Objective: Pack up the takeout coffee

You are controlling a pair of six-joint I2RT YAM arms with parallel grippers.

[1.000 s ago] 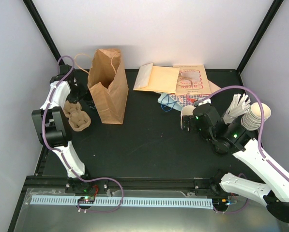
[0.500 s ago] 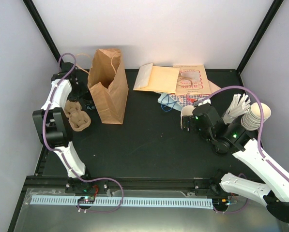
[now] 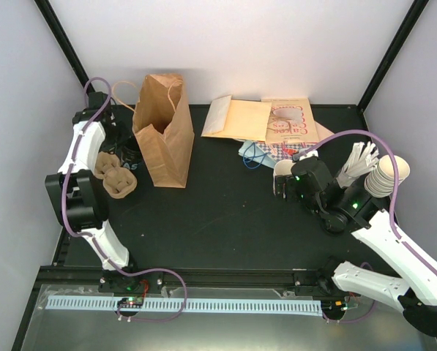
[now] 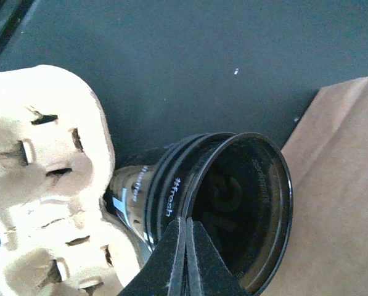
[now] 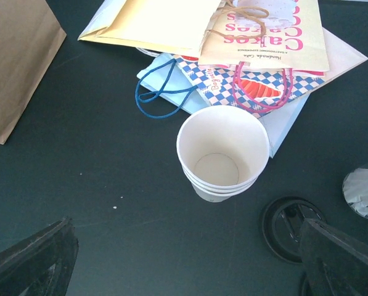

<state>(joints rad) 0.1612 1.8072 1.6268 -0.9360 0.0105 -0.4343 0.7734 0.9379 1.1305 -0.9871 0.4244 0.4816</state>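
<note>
Two hands noted. Right hand (image 5: 184, 262): fingers spread wide, holding nothing. The lidless cream cup (image 5: 222, 154) stands upright on the desk (image 5: 110, 185) just beyond it. Left hand (image 4: 187, 222): pinched together on the rim of the front black lid (image 4: 245, 203) of a stack (image 4: 147, 191) lettered "#fresh", beside a pulp cup carrier (image 4: 42, 185). Rearmost, a pouch (image 5: 276, 31) reads "Cakes".

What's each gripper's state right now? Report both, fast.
Left gripper: jaws shut, pinching the rim of a black lid.
Right gripper: jaws wide open, holding nothing.
</note>
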